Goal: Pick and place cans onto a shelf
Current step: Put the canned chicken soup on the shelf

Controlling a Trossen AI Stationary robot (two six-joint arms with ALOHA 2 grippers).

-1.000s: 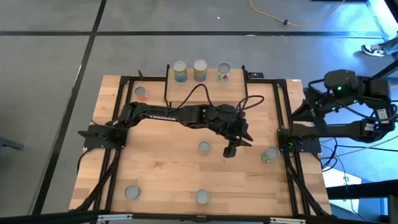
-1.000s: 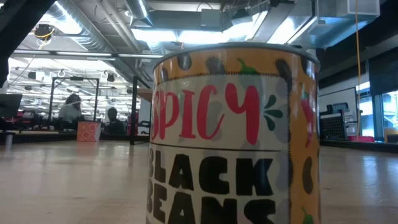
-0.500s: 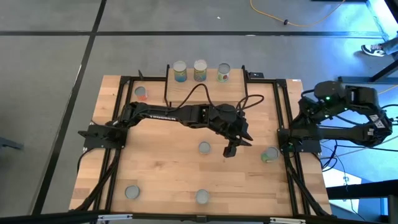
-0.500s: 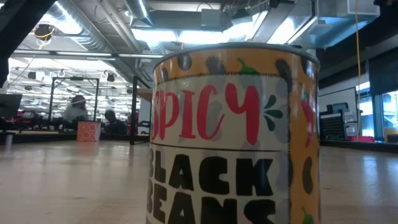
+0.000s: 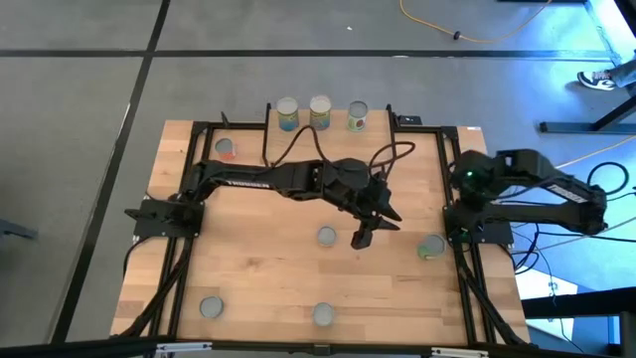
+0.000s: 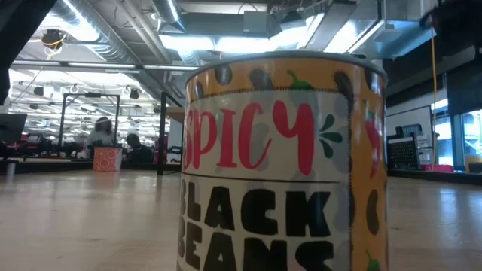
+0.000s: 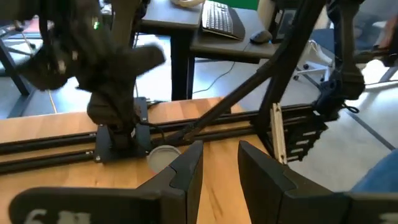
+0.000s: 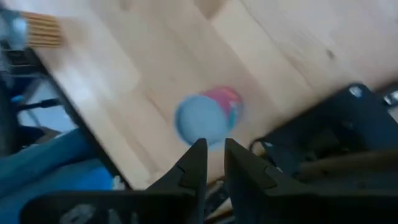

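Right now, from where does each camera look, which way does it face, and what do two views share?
High view: above the table, facing straight down; both arms show, left gripper mid-table.
Low view: at tabletop height, facing level into a black beans can; no gripper shows.
Left wrist view: on the left arm, facing the right arm's base; own fingers show.
Right wrist view: facing down at a red-labelled can; right gripper shows.
Shared: high and left wrist views show the silver-topped can beside that base.

3 cans (image 5: 319, 112) stand on the shelf (image 5: 298, 147); left gripper (image 5: 362, 237) hovers mid-table
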